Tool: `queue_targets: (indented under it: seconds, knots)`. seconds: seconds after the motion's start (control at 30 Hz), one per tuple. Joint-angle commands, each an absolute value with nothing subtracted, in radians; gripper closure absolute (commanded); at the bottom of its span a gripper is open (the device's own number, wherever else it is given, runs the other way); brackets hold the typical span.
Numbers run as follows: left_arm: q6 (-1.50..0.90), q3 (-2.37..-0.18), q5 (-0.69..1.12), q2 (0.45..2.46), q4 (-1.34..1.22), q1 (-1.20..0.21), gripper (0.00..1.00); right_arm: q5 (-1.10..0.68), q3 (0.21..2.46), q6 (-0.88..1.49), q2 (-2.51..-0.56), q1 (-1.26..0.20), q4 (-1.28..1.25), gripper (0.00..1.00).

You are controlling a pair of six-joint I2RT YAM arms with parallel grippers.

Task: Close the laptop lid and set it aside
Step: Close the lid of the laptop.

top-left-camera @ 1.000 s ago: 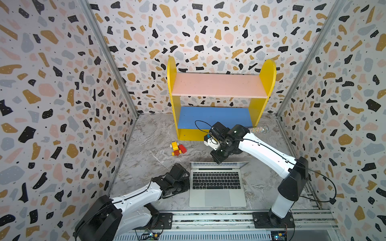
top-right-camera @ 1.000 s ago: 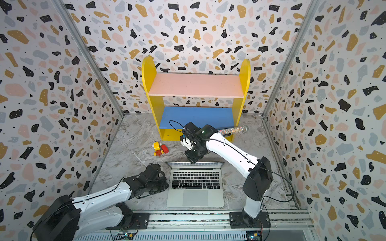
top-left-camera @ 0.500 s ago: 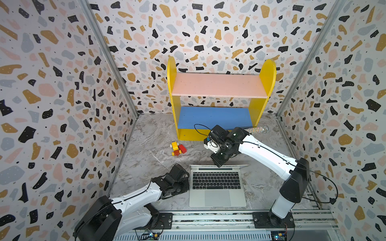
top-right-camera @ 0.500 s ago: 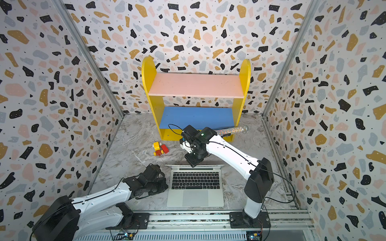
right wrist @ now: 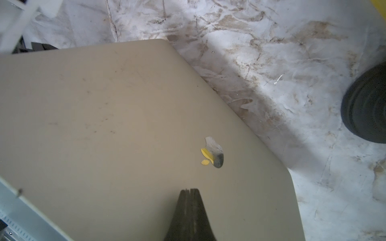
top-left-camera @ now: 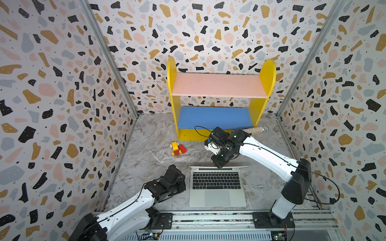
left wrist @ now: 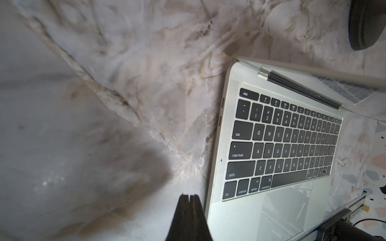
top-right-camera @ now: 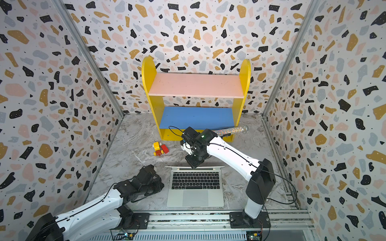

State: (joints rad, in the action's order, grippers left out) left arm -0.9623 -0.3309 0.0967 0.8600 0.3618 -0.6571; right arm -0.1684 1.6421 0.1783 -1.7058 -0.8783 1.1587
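The silver-grey laptop (top-left-camera: 217, 198) (top-right-camera: 195, 198) lies open near the table's front edge, with black keys and trackpad showing. The laptop lid (top-left-camera: 236, 167) (top-right-camera: 211, 167) stands about upright and shows edge-on in both top views. My right gripper (top-left-camera: 219, 165) (top-right-camera: 194, 165) is shut, its tip against the lid's outer shell (right wrist: 125, 125) close to the apple logo (right wrist: 213, 152); the closed fingertips (right wrist: 190, 190) hold nothing. My left gripper (top-left-camera: 174, 168) (top-right-camera: 150, 167) is shut and empty, low over the table just left of the laptop's base (left wrist: 282, 135), fingertips (left wrist: 190, 196) near the middle of its left edge.
A yellow shelf (top-left-camera: 219, 85) with a pink and a blue board stands at the back wall. A glittery tube (top-left-camera: 253, 130) lies at its foot on the right. Red and yellow toy bricks (top-left-camera: 177, 148) lie behind the laptop's left. Patterned walls close three sides.
The right gripper has moved slightly forward against the lid, and the lid has tipped from leaning back to about upright. The left arm has drawn back a little, away from the laptop.
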Motion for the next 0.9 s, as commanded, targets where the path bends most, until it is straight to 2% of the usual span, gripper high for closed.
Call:
queue_targets:
  seconds: [0.0,0.87]
  knots:
    - [-0.977,-0.313,0.055,0.824,0.404,-0.649,1.00,-0.189,1.628,0.188,-1.667,-0.897,1.224,1.00]
    - [-0.959,-0.324,0.022,0.687,0.460,-0.647,1.00,-0.170,1.595,0.211,-1.646,-0.928,1.224,1.00]
